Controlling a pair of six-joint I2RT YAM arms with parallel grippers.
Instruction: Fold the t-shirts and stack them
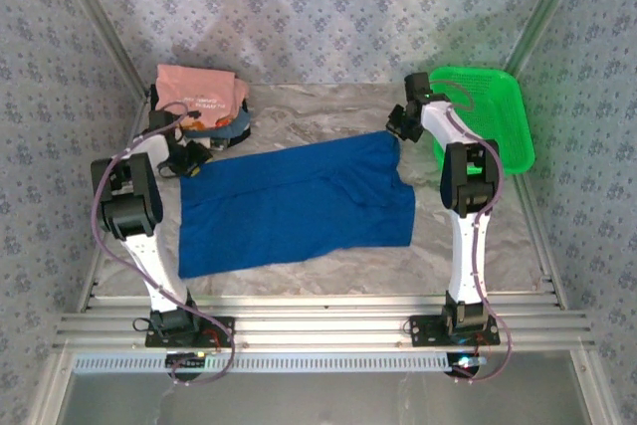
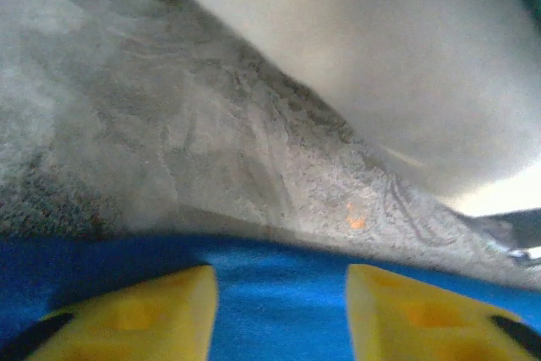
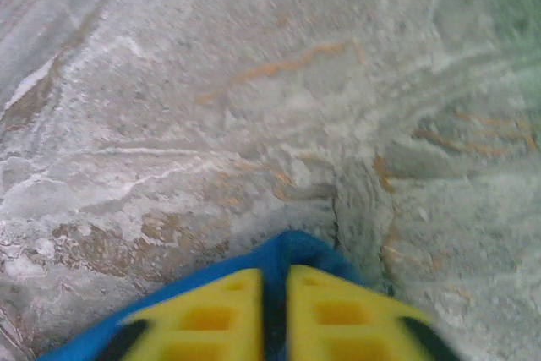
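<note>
The royal-blue t-shirt [image 1: 299, 208] lies spread flat across the middle of the table, its print hidden. My left gripper [image 1: 189, 161] sits at the shirt's far-left corner. In the left wrist view its yellow fingers [image 2: 144, 314] stand wide apart, open, with the blue cloth [image 2: 279, 319] lying between them. My right gripper [image 1: 401, 124] is at the far-right corner. In the right wrist view the gripper [image 3: 274, 281] is shut on a pinched fold of the blue cloth [image 3: 292, 251]. A salmon-pink t-shirt [image 1: 199, 92] tops a small pile of darker ones [image 1: 227, 126] at the back left.
A green mesh basket [image 1: 488, 116] stands at the back right, just beside the right arm. The grey marbled tabletop [image 1: 328, 111] shows behind the shirt. Patterned walls close in the sides and back. A pale blurred shape [image 2: 406, 65] fills the upper right of the left wrist view.
</note>
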